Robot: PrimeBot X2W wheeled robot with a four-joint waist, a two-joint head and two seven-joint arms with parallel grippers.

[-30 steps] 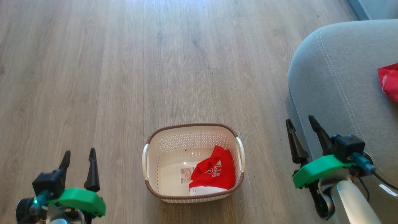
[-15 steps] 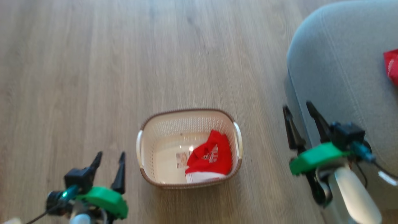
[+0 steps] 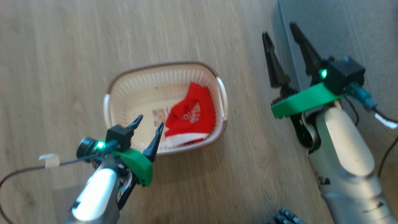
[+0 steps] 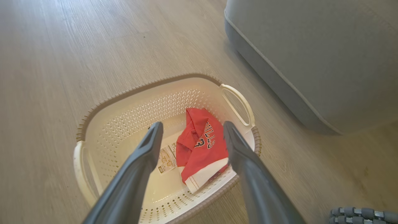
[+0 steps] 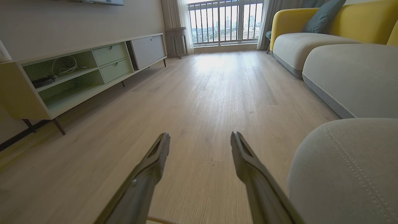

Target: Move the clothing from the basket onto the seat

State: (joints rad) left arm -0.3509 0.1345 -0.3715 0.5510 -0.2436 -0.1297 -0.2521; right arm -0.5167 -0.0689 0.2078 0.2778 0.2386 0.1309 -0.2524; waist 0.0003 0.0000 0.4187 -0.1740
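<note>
A red garment [image 3: 191, 113] [image 4: 200, 144] with white trim and lettering lies crumpled in the right half of the cream basket [image 3: 124, 90] [image 4: 124, 102] on the wood floor. My left gripper [image 3: 150, 120] [image 4: 190, 128] hovers open over the basket's near rim, its fingers framing the garment without touching it. Off to the right my right gripper [image 3: 279, 28] [image 5: 200, 137] stands open and empty, beside the grey seat [image 3: 357, 34] [image 4: 317, 56] [image 5: 348, 174].
A label [image 4: 166, 157] sticks to the basket's bottom. In the right wrist view a low sideboard [image 5: 80, 74] lines the left wall and a yellow-backed sofa [image 5: 320, 40] stands far right. A dark ribbed part [image 3: 286, 217] [image 4: 362, 214] shows at the lower edge.
The head camera has tipped down and shifted, so the seat's top and the red piece on it left the picture. My left gripper has moved right and forward to over the basket's near rim.
</note>
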